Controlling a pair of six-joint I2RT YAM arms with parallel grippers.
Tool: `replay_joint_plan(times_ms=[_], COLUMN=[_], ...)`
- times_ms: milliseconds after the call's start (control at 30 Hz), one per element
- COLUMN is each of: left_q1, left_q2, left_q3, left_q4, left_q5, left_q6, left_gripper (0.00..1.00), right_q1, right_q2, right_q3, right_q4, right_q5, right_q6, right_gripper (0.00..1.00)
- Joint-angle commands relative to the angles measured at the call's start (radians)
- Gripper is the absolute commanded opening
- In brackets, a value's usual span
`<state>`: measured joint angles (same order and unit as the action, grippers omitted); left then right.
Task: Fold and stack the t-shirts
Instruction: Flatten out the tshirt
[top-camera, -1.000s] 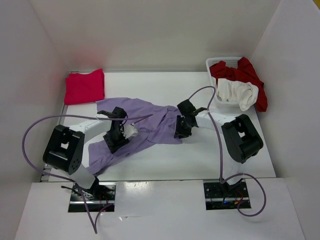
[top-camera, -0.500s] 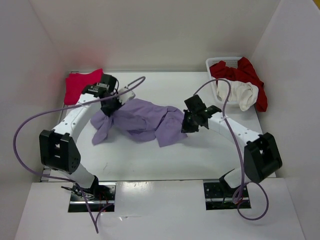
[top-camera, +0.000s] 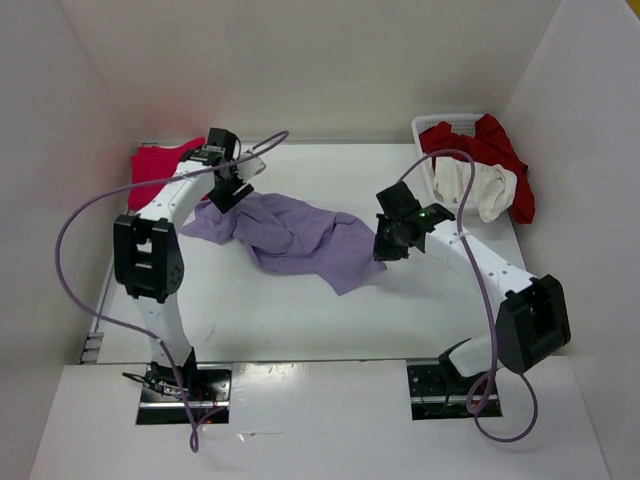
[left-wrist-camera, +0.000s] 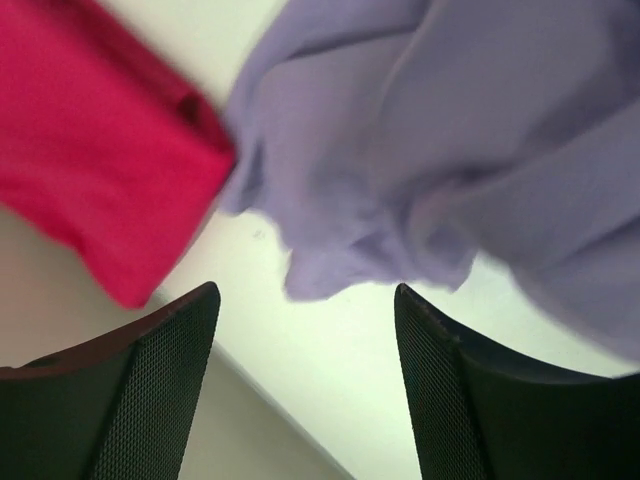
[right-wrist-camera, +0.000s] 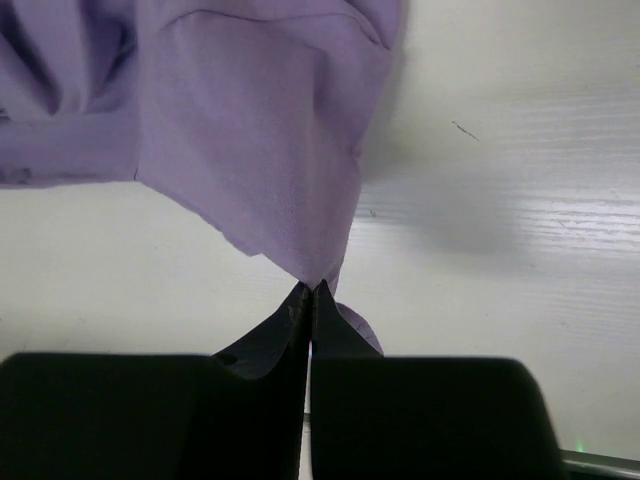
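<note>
The lavender purple t-shirt (top-camera: 290, 230) lies crumpled across the middle of the table. My right gripper (top-camera: 385, 247) is shut on its right corner (right-wrist-camera: 290, 200), the cloth pinched between the fingertips. My left gripper (top-camera: 228, 192) is open and empty just above the shirt's far left end (left-wrist-camera: 440, 160), not touching it. The magenta-pink t-shirt (top-camera: 160, 165) lies folded at the far left and shows beside the purple one in the left wrist view (left-wrist-camera: 90, 150). The dark red t-shirt (top-camera: 495, 145) and the cream white t-shirt (top-camera: 480, 187) hang out of the basket.
A white plastic lattice basket (top-camera: 447, 124) stands at the far right corner. White walls close in the table on three sides. The left arm's purple cable (top-camera: 90, 215) loops over the left side of the table.
The left gripper has let go of the purple shirt's left end and stands open above it near the pink shirt. The shirt is still crumpled. The right gripper shifted slightly right.
</note>
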<state>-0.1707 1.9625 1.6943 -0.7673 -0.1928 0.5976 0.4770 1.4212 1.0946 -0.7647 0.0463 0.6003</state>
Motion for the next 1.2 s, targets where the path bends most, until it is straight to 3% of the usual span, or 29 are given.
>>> replay_joint_plan(times_ms=[0, 67, 167, 300, 433, 567, 700, 833, 967, 1067, 1100, 1167], left_q1=[-0.027, -0.076, -0.199, -0.347, -0.433, -0.434, -0.443, -0.443, -0.443, -0.443, -0.443, -0.429], left_q2=[-0.21, -0.337, -0.439, -0.473, -0.41, -0.34, -0.294, -0.283, -0.324, -0.283, -0.254, -0.231], left_q3=[-0.059, -0.216, -0.298, -0.386, -0.433, -0.481, -0.516, -0.503, -0.502, -0.469, -0.46, -0.427], left_q4=[-0.001, -0.001, -0.07, -0.086, 0.018, 0.21, 0.319, 0.41, 0.422, 0.398, 0.387, 0.372], left_q5=[0.032, 0.059, 0.165, 0.331, 0.287, 0.161, 0.162, 0.056, 0.12, 0.13, 0.13, 0.13], left_q6=[0.051, 0.111, 0.111, 0.091, 0.024, -0.019, -0.056, -0.125, -0.116, -0.093, -0.093, -0.107], left_gripper=[0.78, 0.78, 0.78, 0.78, 0.79, 0.81, 0.85, 0.89, 0.91, 0.91, 0.91, 0.91], right_q1=[-0.034, -0.046, -0.058, -0.058, -0.058, -0.058, -0.058, -0.058, -0.058, -0.058, -0.049, 0.017], right_q2=[-0.085, -0.108, -0.127, -0.136, -0.111, -0.093, -0.117, -0.127, -0.099, 0.06, 0.129, 0.255], right_q3=[0.074, 0.117, 0.219, 0.394, 0.58, 0.62, 0.62, 0.66, 0.799, 1.187, 1.53, 1.779], right_q4=[-0.044, -0.07, -0.096, -0.119, -0.131, -0.173, -0.173, -0.202, -0.254, -0.391, -0.45, -0.455], right_q5=[0.004, -0.009, -0.04, -0.097, -0.109, -0.088, -0.066, -0.066, -0.016, 0.026, 0.052, 0.116], right_q6=[-0.033, -0.033, -0.053, -0.063, -0.074, -0.083, -0.083, -0.083, -0.128, -0.177, -0.191, -0.195], right_gripper=[0.0, 0.0, 0.0, 0.0, 0.0, 0.0, 0.0, 0.0, 0.0, 0.0, 0.0, 0.0])
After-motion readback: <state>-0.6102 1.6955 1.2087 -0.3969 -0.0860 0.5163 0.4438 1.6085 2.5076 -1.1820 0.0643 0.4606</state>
